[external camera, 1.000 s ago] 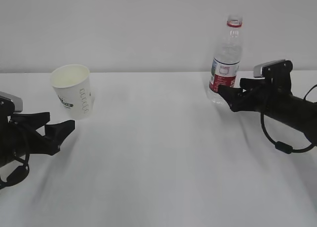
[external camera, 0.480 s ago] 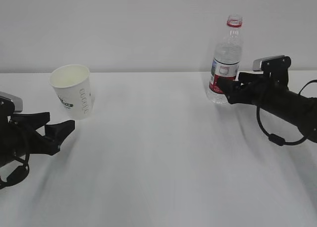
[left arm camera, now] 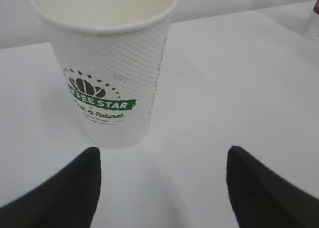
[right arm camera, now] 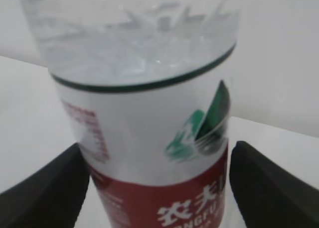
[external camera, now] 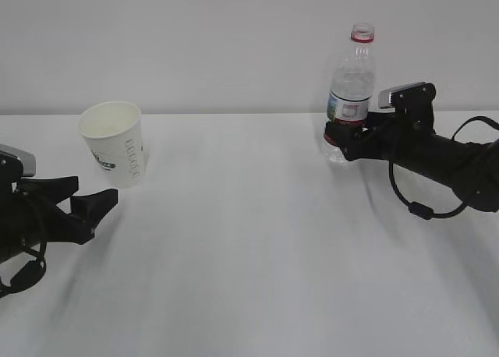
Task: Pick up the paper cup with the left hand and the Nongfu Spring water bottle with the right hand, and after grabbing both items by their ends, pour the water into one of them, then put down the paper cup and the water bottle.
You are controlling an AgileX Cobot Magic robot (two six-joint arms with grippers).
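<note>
The cup (external camera: 115, 143) stands upright at the table's (external camera: 249, 248) left, just beyond the left gripper (external camera: 87, 203), whose jaws are spread wide and touch nothing. At the right, the uncapped bottle (external camera: 348, 92) stands upright between the right gripper's (external camera: 341, 139) jaws, which flank its label; whether they press it or merely straddle it cannot be told from either view.

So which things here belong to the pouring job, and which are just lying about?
Job:
paper cup
Nongfu Spring water bottle
left hand, open short of the cup
right hand, jaws either side of the bottle

Lying about:
nothing besides the white table
</note>
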